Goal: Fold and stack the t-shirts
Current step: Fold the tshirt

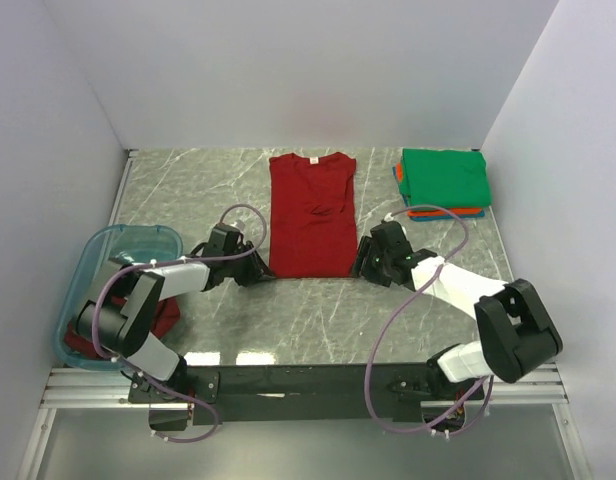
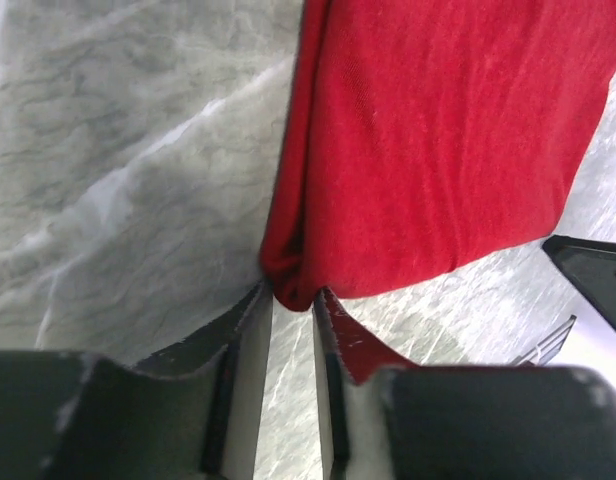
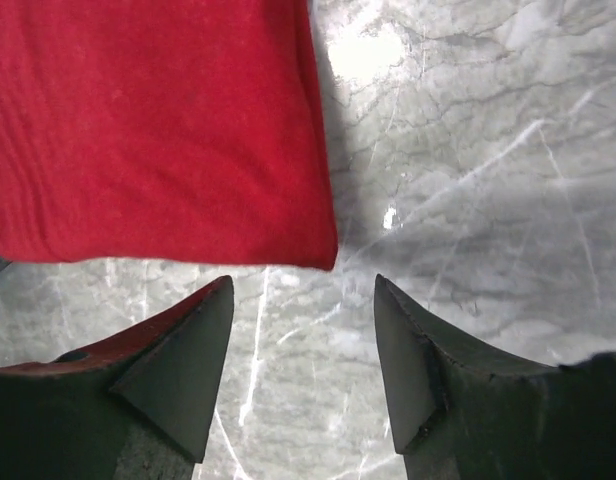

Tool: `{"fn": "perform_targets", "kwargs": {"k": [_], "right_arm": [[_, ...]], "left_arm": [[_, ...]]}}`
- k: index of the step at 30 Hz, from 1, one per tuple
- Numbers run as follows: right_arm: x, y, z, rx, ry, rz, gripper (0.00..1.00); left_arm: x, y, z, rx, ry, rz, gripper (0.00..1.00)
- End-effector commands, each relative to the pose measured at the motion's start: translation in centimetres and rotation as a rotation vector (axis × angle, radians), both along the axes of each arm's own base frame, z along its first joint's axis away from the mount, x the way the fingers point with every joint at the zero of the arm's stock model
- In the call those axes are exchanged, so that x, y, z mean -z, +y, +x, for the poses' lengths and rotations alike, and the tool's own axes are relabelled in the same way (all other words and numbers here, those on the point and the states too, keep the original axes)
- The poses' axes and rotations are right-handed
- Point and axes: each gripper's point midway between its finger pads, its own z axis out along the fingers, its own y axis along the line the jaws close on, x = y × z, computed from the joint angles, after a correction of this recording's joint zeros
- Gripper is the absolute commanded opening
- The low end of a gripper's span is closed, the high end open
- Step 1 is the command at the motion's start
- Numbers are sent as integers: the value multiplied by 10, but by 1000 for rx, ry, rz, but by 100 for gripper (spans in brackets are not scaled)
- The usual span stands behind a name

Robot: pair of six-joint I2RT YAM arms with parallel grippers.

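Left hand (image 2: pixel 293 300) nearly closed, pinching near-left corner of red t-shirt (image 1: pixel 310 215), which lies folded lengthwise mid-surface (image 1: pixel 318 310). Right hand (image 3: pixel 303 285) spread, empty, just short of near-right corner. Folded stack (image 1: pixel 443 180) far right.

No legible text or markings anywhere

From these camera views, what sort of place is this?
Probably a robot test cell: bare white walls box in a marble-patterned table, with a red t-shirt and a stack of folded shirts laid out on it.
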Motion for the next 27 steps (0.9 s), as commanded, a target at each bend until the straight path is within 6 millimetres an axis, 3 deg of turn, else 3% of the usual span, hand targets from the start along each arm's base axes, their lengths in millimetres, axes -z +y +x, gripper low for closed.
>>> {"fn": "perform_targets", "kwargs": {"k": [1, 5, 6, 7, 8, 12, 15, 20, 26, 27], "right_arm": [[0, 6, 14, 4, -17, 28, 64], [5, 5, 23, 14, -8, 28, 58], [9, 5, 23, 6, 5, 27, 51], [10, 9, 22, -8, 13, 39, 47], [11, 10, 22, -12, 18, 42, 45], [15, 13, 19, -23, 36, 63, 22], [12, 16, 16, -43, 51, 74, 12], [8, 17, -4, -101, 75, 98, 3], [1, 26, -52, -215, 135, 188, 1], [-4, 25, -57, -223, 124, 196, 1]], "left_arm": [[0, -4, 10, 18, -24, 10, 26], [4, -7, 17, 20, -24, 19, 19], [7, -7, 17, 23, -14, 24, 16], [8, -7, 18, 23, -12, 25, 3], [8, -9, 19, 28, -13, 21, 1], [7, -10, 20, 41, -28, 11, 1], [1, -6, 17, 27, -55, 11, 1], [-4, 5, -4, 10, -88, 24, 1], [-5, 10, -40, 4, -91, 69, 1], [-15, 6, -45, -3, -108, 45, 1]]}}
